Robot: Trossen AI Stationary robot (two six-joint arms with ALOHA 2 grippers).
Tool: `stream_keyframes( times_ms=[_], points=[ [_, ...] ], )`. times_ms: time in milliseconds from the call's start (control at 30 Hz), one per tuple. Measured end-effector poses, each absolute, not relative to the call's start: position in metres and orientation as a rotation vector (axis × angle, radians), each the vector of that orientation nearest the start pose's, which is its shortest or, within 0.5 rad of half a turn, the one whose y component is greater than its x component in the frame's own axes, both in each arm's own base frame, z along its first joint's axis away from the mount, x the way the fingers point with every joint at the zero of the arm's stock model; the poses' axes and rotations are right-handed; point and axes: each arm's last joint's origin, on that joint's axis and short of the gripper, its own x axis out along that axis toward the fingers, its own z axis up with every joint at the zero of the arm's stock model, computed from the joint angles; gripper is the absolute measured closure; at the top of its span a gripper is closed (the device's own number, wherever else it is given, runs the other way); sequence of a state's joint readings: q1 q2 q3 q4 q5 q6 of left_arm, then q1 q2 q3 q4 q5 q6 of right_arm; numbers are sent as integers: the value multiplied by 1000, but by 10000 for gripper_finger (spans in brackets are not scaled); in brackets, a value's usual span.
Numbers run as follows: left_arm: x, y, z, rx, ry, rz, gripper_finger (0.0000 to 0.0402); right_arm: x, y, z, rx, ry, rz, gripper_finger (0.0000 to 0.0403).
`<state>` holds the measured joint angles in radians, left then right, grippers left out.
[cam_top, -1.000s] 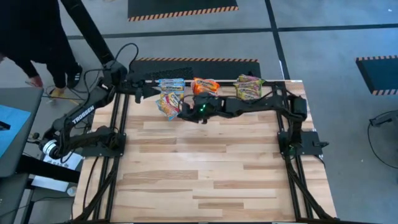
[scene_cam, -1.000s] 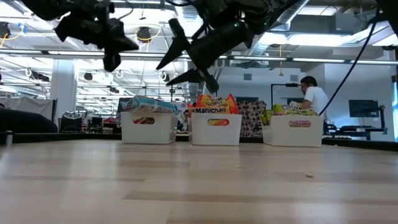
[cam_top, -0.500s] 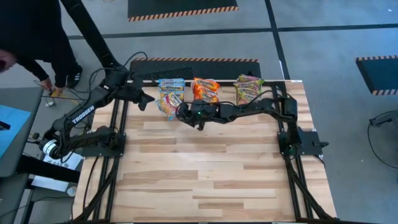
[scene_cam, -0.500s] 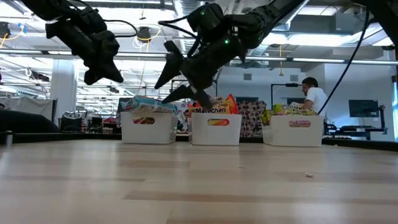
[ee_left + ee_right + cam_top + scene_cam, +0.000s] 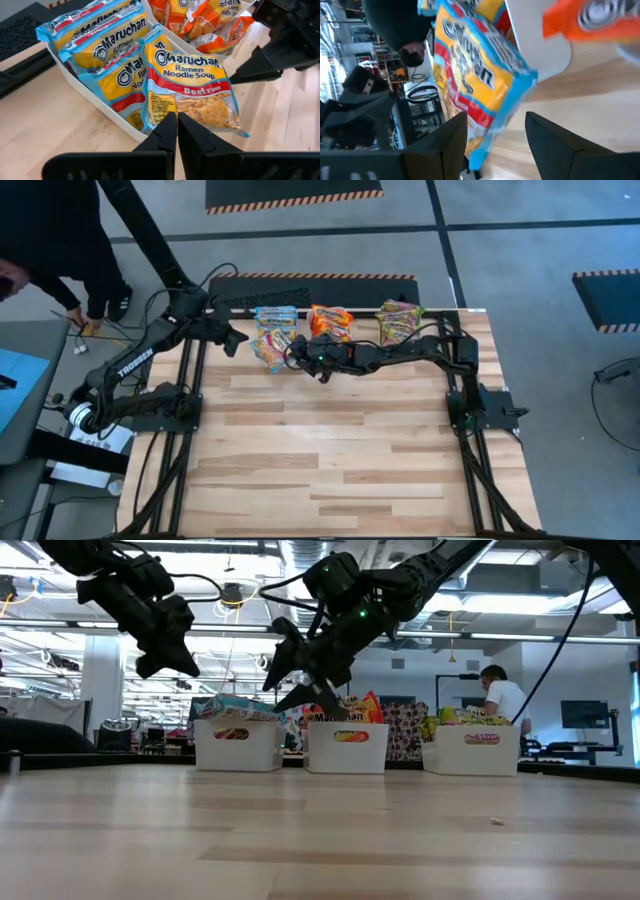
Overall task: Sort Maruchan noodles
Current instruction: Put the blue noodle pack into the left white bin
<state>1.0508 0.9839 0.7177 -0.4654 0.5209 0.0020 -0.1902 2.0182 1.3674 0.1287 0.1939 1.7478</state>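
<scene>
My right gripper [image 5: 297, 356] hangs in the upper middle of the high view, just in front of the left and middle bins, with its fingers [image 5: 451, 141] spread wide and nothing between them. In the right wrist view the two dark fingers frame a blue-edged packet [image 5: 479, 75] that leans over the white wall of the left bin [image 5: 540, 45]; whether a fingertip touches it I cannot tell. My left gripper [image 5: 232, 340] sits at the upper left of the high view, just left of that bin, with its fingers [image 5: 162, 134] pressed together and empty, well above the table in the low view.

The Maruchan noodles [image 5: 330, 320] lie in three white bins along the far edge of the wooden table [image 5: 330, 450]. The left bin [image 5: 268, 338] holds yellow packets with blue edges and red bands, the middle bin [image 5: 347, 748] orange and yellow ones, the right bin [image 5: 400, 322] yellow ones with green and pink.

In the left wrist view one blue-edged packet [image 5: 190, 87] tips out over the bin's near wall above the table. It reads "Maruchan Ramen Noodle Soup" and "Beef Flavor" on a red band. The packets behind it [image 5: 97, 37] carry the same "Maruchan Ramen" lettering.

In the low view "Maruchan" shows on a packet above the middle bin.
</scene>
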Motion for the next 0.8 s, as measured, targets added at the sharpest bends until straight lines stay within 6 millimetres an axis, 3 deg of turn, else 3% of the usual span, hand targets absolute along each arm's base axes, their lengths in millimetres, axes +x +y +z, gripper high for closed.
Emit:
stream_keyframes(
  times_ms=[467,600,800],
  points=[
    [116,171,245,-531,555,504,402,439,-89,192,1674,26,-774,179],
    [116,172,245,-530,556,505,401,443,-87,178,1663,21,-800,179],
    [116,172,245,-530,556,505,401,455,-86,164,1733,-27,-686,179]
  ],
)
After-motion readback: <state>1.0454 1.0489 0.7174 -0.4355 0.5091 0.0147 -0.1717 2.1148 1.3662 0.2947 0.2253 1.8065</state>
